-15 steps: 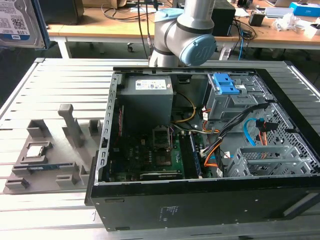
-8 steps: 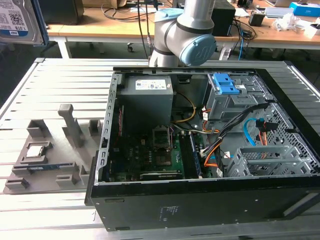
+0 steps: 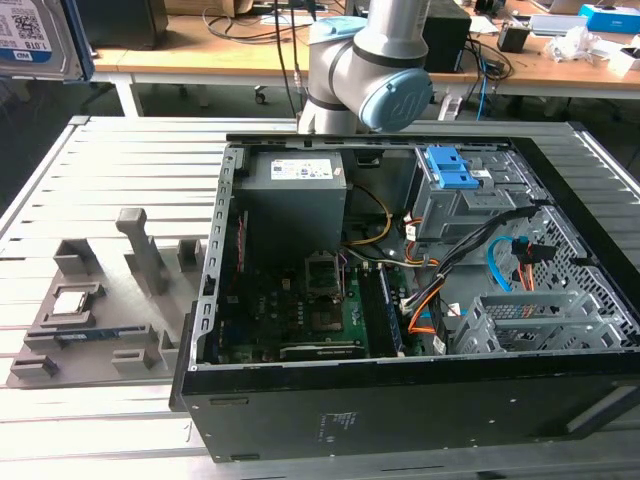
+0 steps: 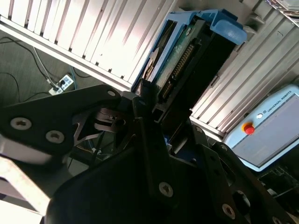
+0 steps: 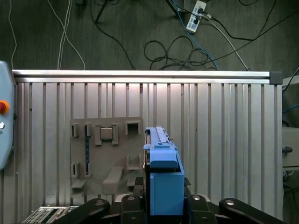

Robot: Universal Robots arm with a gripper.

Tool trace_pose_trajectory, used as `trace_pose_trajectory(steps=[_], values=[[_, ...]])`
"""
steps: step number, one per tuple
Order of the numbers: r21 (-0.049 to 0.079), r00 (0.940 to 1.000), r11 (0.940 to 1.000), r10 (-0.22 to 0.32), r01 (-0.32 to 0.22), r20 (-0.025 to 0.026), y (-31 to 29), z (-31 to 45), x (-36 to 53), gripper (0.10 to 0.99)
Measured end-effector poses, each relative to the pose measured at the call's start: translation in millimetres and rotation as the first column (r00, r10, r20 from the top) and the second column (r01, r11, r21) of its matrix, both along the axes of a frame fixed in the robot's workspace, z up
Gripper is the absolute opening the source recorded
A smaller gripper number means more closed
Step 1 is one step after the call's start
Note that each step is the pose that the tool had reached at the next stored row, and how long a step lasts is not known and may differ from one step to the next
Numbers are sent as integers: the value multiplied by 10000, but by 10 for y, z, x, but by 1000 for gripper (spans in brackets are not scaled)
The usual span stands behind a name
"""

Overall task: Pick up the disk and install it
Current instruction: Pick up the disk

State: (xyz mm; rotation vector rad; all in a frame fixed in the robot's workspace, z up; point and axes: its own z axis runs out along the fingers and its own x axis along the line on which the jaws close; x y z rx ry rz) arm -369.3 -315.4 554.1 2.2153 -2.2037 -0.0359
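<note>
Closest in, the tool (image 5: pixel 163 207) is clenched on the disk (image 5: pixel 161 163), whose long axis runs straight out from it, high over the counter (image 5: pixel 224 140), with the open computer case (image 3: pixel 400 410) toward four o'clock in the exterior view.

The disk (image 5: pixel 161 168), edge-on in its blue rails, sits clamped in the black gripper (image 5: pixel 163 205) over the ribbed table (image 5: pixel 224 140). A grey fixture (image 5: pixel 100 158) on the table holds a chip (image 5: pixel 106 134). Past the table's edge, cables (image 5: pixel 173 46) lie across the floor (image 5: pixel 117 28).
</note>
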Motion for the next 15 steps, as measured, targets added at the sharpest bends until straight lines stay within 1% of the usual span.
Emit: trace_pose_trajectory(steps=[3, 4, 6, 8, 13, 15], values=[[1, 10000, 10000, 0, 0, 0, 0, 60, 0, 365], [0, 10000, 10000, 0, 0, -1, 0, 88, 0, 365], [2, 10000, 10000, 0, 0, -1, 0, 171, 0, 365], [4, 10000, 10000, 0, 0, -1, 0, 214, 0, 365], [6, 10000, 10000, 1, -1, 0, 0, 215, 0, 365], [5, 10000, 10000, 2, -2, -1, 0, 215, 17, 365]])
